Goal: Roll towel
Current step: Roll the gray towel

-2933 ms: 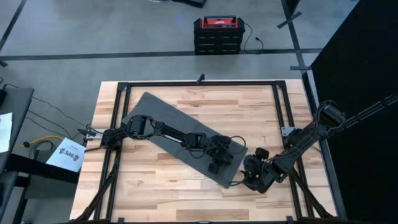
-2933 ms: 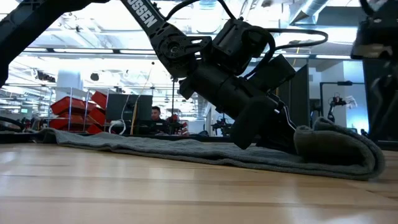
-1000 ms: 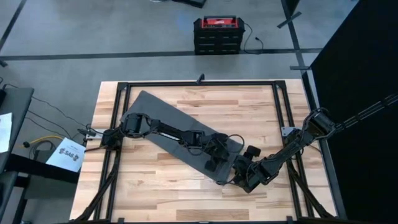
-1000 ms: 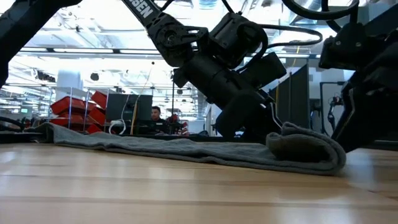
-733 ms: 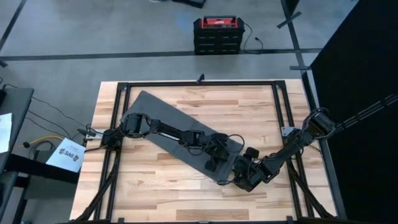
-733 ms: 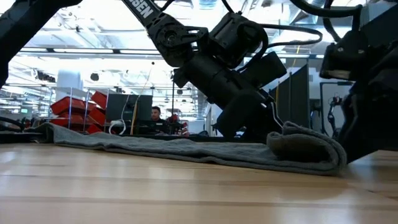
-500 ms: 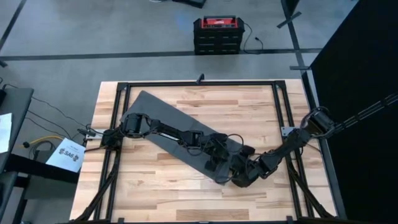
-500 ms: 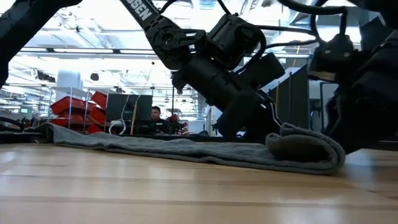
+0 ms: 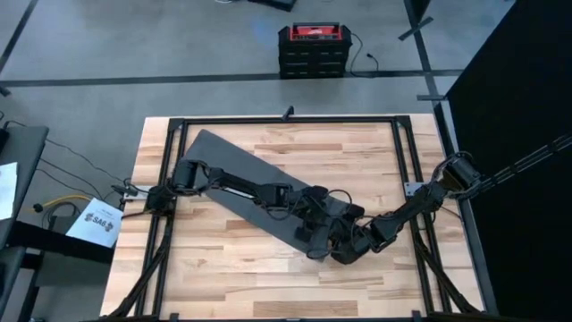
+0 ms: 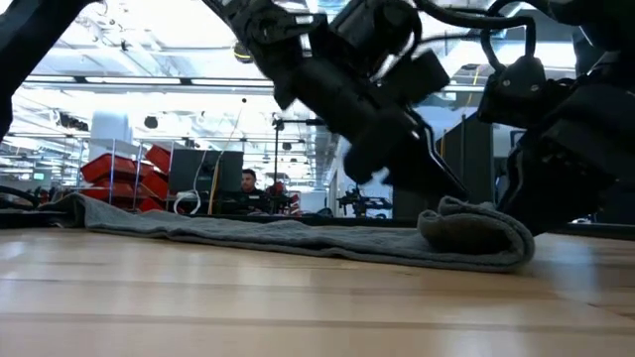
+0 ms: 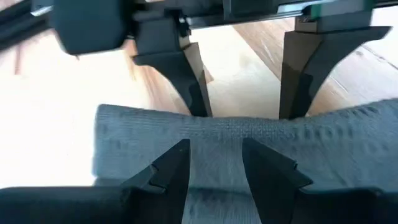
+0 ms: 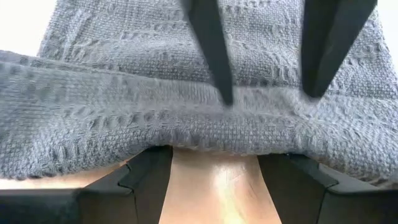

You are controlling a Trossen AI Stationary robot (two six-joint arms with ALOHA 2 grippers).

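**Towel roll: both grippers at the rolled end**

Right gripper (image 12: 214, 165): the jaws stand apart, low at the table surface, with the lip of the rolled towel end lying across the gap between them. This placement appears intended to get under the roll and turn it further.

Left gripper (image 11: 214, 171): the jaws stand apart, pressed down onto the cloth from the flat side. The right arm's two fingers (image 11: 193, 81) show just beyond the fold, facing the left gripper across it. This opposed stance likely pins the roll so it does not slide while it is turned.

In the high view the two grippers meet at the towel's near-right end, left gripper (image 9: 313, 233) on the cloth, right gripper (image 9: 344, 248) at its edge.

The towel (image 9: 237, 174) is dark grey and lies diagonally across the wooden table (image 9: 366, 152), from the far-left corner toward the near right. The low view shows one thick rolled end (image 10: 476, 233); the rest lies flat. The roll is judged only begun.

Count: one towel, one rolled end, two grippers, two arms. One red case (image 9: 311, 40) stands on the floor beyond the table.
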